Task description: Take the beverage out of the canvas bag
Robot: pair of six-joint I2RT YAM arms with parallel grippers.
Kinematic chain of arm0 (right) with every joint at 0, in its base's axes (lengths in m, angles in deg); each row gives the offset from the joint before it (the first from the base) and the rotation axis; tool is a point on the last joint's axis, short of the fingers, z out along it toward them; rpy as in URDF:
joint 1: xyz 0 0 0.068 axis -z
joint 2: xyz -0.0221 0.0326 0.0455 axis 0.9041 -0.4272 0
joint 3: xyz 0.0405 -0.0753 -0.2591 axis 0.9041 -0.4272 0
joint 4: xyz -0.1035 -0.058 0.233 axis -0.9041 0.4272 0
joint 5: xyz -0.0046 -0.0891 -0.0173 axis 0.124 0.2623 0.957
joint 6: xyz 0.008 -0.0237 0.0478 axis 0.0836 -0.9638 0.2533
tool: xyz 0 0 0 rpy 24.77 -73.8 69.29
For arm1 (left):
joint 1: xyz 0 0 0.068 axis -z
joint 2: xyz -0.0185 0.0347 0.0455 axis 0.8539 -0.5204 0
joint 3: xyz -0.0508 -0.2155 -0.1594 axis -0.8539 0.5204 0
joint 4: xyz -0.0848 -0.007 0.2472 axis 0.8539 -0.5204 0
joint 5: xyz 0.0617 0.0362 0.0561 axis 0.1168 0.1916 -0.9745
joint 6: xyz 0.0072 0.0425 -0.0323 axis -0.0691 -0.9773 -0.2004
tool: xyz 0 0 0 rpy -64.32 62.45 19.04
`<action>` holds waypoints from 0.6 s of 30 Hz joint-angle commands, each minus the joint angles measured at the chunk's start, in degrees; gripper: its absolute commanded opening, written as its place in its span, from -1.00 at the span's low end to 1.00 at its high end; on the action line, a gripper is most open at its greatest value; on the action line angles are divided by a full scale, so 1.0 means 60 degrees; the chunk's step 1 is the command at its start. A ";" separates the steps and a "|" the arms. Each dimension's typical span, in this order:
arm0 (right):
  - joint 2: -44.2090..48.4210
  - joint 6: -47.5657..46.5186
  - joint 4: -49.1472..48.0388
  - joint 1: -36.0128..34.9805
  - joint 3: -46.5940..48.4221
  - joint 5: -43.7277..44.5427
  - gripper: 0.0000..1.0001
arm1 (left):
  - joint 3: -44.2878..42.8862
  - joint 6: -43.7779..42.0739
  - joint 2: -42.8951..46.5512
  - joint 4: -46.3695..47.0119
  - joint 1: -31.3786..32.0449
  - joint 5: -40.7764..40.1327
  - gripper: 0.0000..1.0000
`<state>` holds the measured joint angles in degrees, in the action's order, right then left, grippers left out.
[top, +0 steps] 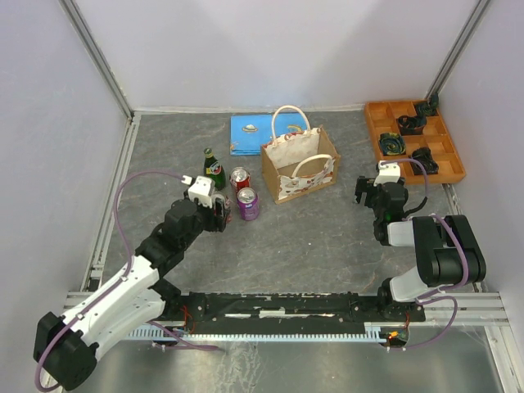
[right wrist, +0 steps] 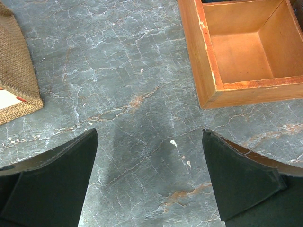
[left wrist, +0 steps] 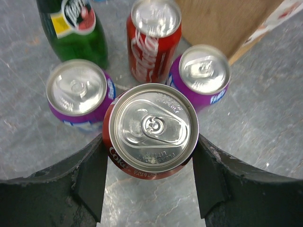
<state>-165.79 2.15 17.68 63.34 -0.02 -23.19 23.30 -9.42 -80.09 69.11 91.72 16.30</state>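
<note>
The canvas bag (top: pixel 299 164) stands upright at mid-table, its mouth open and its white handles up. A corner of it shows in the left wrist view (left wrist: pixel 227 23) and in the right wrist view (right wrist: pixel 16 71). My left gripper (top: pixel 217 211) (left wrist: pixel 149 156) is shut on a red Coke can (left wrist: pixel 151 127), upright, left of the bag. Beyond it stand a second red can (left wrist: pixel 154 40) (top: pixel 239 178), a purple can (left wrist: pixel 203 75) (top: pixel 247 204), another purple can (left wrist: pixel 80 94) and a green bottle (left wrist: pixel 75 28) (top: pixel 214 168). My right gripper (top: pixel 372 192) (right wrist: pixel 149 175) is open and empty over bare table.
A flat blue picture book (top: pixel 250 133) lies behind the bag. A wooden compartment tray (top: pixel 372 131) with dark items stands at the back right; its corner shows in the right wrist view (right wrist: pixel 208 66). White walls enclose the table.
</note>
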 commanded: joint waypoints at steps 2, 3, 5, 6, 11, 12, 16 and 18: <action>0.0041 -0.0046 -0.0395 0.0023 0.0224 -0.0073 0.99 | 0.0664 0.0678 0.0516 0.1287 -0.0028 -0.0137 -0.94; 0.0036 -0.0046 -0.0395 0.0023 0.0221 -0.0077 0.99 | 0.0802 0.0687 0.0563 0.1379 -0.0032 -0.0171 -0.94; 0.0029 -0.0046 -0.0395 0.0023 0.0224 -0.0079 0.99 | 0.1147 0.0708 0.0600 0.1747 -0.0035 -0.0221 -0.94; 0.0027 -0.0046 -0.0396 0.0030 0.0224 -0.0074 0.99 | 0.1210 0.0703 0.0609 0.1889 -0.0035 -0.0206 -0.94; 0.0044 -0.0046 -0.0395 0.0035 0.0224 -0.0073 0.99 | 0.1449 0.0860 0.0147 0.2588 -0.0031 -0.0171 -0.94; 0.0044 -0.0044 -0.0395 0.0024 0.0224 -0.0073 0.99 | 0.1418 0.0900 0.0008 0.2580 -0.0031 -0.0136 -0.94; 0.0039 -0.0053 -0.0395 0.0024 0.0224 -0.0073 0.99 | 0.1428 0.1063 -0.0445 0.2765 -0.0035 0.0130 -0.94; 0.0031 -0.0047 -0.0395 0.0023 0.0224 -0.0079 0.99 | 0.1386 0.1090 -0.0679 0.2776 -0.0035 0.0194 -0.91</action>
<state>-165.79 2.15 17.68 63.34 -0.02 -23.19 33.62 -6.06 -82.87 77.02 91.72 16.54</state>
